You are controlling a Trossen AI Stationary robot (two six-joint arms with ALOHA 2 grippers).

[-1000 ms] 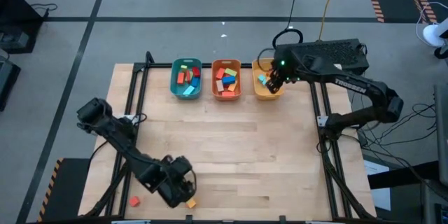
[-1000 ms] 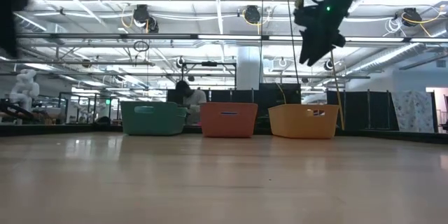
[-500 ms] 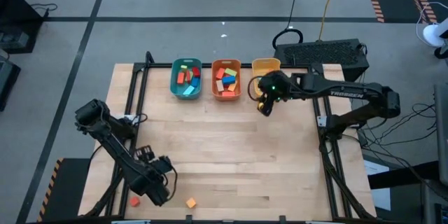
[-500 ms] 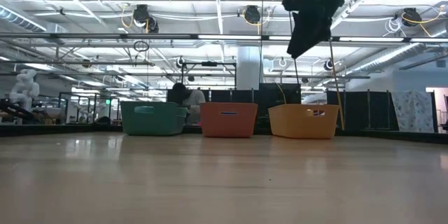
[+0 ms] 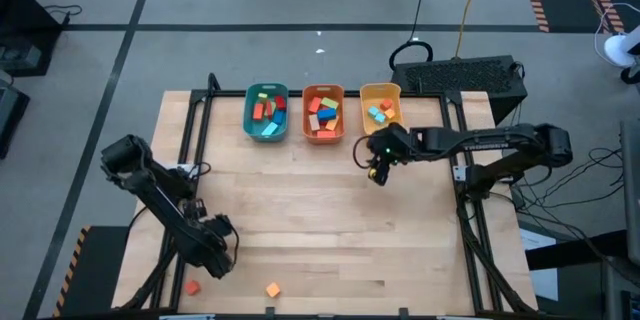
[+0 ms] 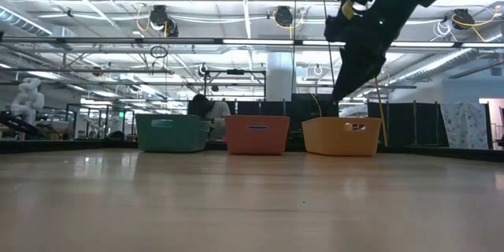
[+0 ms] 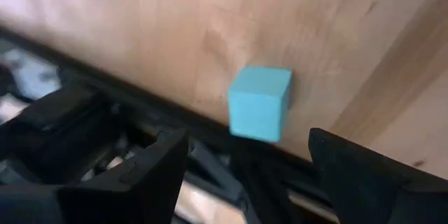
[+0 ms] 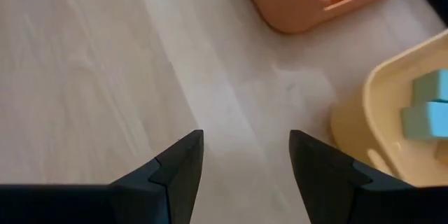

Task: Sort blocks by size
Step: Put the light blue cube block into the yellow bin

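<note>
The left pincer (image 5: 212,247) hangs spread and empty near the table's (image 5: 330,210) front-left edge; a red block (image 5: 191,288) and an orange block (image 5: 272,289) lie just inside that edge. Its wrist view alone shows a blue cube (image 7: 260,103) at the table's edge. The middle lies bare. The teal bin (image 5: 266,113), orange bin (image 5: 323,112) and yellow bin (image 5: 380,110) line the far edge, holding blocks. The right pincer (image 5: 377,172), parted and empty, hangs before the yellow bin.

A pale wooden desk (image 5: 320,210) carries three bins in a row at its far edge: teal bin (image 5: 266,112), orange bin (image 5: 323,113) and yellow bin (image 5: 381,106), the yellow one just beyond the right claw (image 5: 377,174). Near the left claw (image 5: 222,263) lie a red block (image 5: 191,288), an orange block (image 5: 272,289) and a light blue cube (image 7: 260,103).
</note>
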